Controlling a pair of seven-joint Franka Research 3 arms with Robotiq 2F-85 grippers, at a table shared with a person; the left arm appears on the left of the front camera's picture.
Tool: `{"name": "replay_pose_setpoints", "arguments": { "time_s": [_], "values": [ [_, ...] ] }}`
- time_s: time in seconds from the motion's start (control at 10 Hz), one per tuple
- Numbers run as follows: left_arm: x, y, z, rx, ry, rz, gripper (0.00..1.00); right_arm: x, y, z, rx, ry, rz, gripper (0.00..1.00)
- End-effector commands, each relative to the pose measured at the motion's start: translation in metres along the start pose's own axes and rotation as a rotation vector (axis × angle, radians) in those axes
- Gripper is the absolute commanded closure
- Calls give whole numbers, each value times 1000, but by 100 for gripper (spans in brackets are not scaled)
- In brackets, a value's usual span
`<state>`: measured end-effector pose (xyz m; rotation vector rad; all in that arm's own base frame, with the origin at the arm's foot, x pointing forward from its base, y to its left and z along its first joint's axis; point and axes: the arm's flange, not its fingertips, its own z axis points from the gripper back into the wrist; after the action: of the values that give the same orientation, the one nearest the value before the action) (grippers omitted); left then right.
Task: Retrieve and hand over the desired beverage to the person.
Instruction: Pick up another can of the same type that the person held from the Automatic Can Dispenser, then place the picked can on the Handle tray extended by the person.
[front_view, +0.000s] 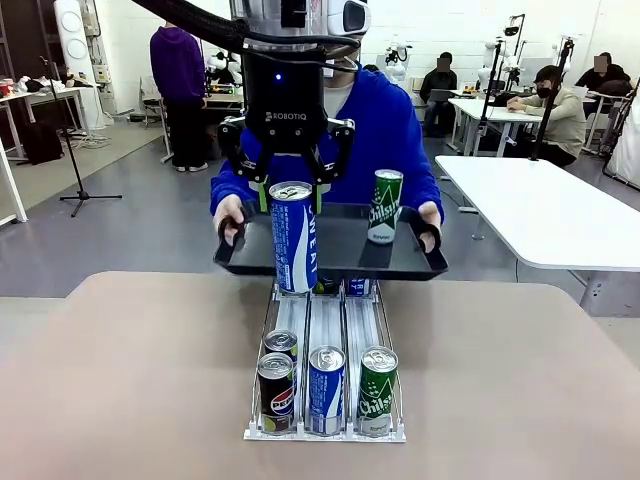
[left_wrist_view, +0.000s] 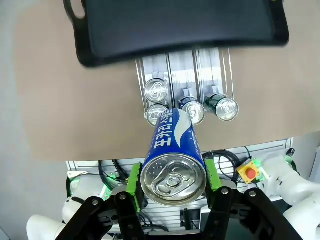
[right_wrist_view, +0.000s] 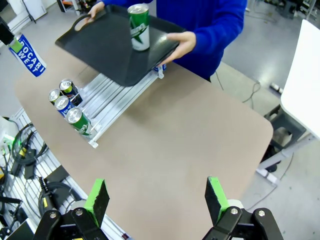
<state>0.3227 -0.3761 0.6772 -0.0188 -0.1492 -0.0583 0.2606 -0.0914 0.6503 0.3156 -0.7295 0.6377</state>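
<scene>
The table (front_view: 130, 380) carries a can rack (front_view: 325, 432) at six o'clock. The person (front_view: 380, 130) holds a black tray (front_view: 340, 250) at twelve. The left tool (front_view: 290, 185) clamps the blue can (front_view: 293, 238); the right tool (right_wrist_view: 155, 197) gapes.

The black tray (front_view: 330, 250) hangs over the rack's (front_view: 325, 330) far end, with a green can (front_view: 385, 206) on its right half; its left half lies bare. The brown table (front_view: 520, 380) either side of the rack is open.
</scene>
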Motion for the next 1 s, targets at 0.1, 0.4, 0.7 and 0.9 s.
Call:
{"name": "replay_pose_setpoints", "arguments": {
  "time_s": [0.1,0.4,0.7,0.9],
  "values": [
    [-3,2,6,3,-17,15,52,1,-1,-2,-3,1,-3,0],
    [-3,2,6,3,-17,15,52,1,-1,-2,-3,1,-3,0],
    [-3,2,6,3,-17,15,52,1,-1,-2,-3,1,-3,0],
    [-3,2,6,3,-17,15,52,1,-1,-2,-3,1,-3,0]
  ]
}}
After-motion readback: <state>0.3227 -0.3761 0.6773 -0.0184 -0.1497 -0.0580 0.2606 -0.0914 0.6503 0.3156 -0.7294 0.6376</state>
